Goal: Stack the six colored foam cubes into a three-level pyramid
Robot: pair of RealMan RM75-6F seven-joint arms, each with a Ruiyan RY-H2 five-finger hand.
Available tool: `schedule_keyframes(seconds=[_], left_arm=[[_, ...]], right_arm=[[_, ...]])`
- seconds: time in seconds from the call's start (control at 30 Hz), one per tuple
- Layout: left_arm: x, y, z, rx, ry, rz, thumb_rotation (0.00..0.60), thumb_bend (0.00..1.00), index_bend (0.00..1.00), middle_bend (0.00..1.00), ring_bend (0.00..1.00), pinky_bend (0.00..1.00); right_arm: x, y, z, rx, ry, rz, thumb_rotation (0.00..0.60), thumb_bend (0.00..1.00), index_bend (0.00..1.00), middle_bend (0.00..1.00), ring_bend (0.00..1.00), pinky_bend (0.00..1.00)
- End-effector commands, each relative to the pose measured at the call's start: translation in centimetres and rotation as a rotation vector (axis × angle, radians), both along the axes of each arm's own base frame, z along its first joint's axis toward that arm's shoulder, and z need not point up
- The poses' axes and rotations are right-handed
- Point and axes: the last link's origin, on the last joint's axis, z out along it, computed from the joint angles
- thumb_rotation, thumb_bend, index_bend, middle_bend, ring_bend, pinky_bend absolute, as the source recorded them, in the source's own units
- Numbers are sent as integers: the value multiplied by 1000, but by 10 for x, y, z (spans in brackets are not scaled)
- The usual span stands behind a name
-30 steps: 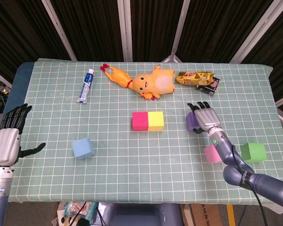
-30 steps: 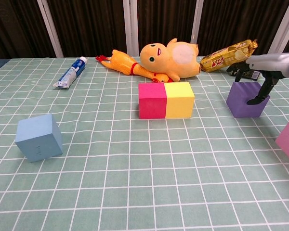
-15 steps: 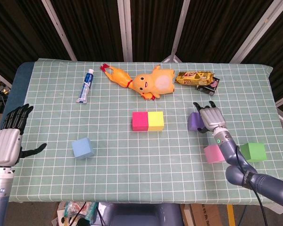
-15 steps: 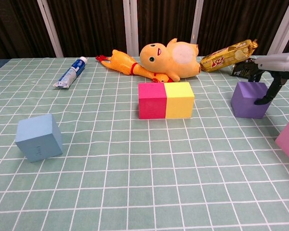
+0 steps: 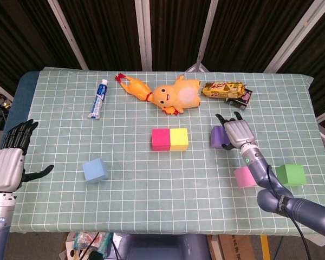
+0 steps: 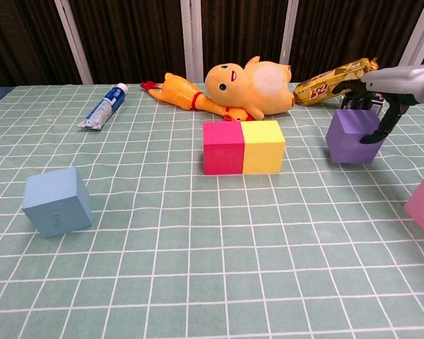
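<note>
Right hand (image 5: 238, 131) sits centre-right in the head view, fingers draped over the purple cube (image 6: 352, 136) and gripping it from the top and far side. In the chest view the cube looks slightly off the cloth, though I cannot tell for sure. The yellow cube (image 5: 179, 138) lies to the frame's left of it, touching the magenta cube (image 5: 161, 138); a clear gap separates purple from yellow. The next move likely carries purple leftward to close that gap. Left hand (image 5: 10, 160) hangs spread and empty at far lower left, well apart.
</note>
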Motion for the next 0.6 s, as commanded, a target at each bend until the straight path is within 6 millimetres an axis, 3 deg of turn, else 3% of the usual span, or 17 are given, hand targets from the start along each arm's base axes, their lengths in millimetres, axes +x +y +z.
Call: schedule_keyframes(seconds=[0.03,0.6], left_arm=[[0,0,0,1,-2,1,600,109,0,19,0,21],[-1,1,3,1,-15,7,600,109,0,19,0,22]], right_arm=[[10,-2,0,16,-8,32,600,274,0,411,284,0],[41,-6,-21,116,28,125,600,274,0,411,284,0]])
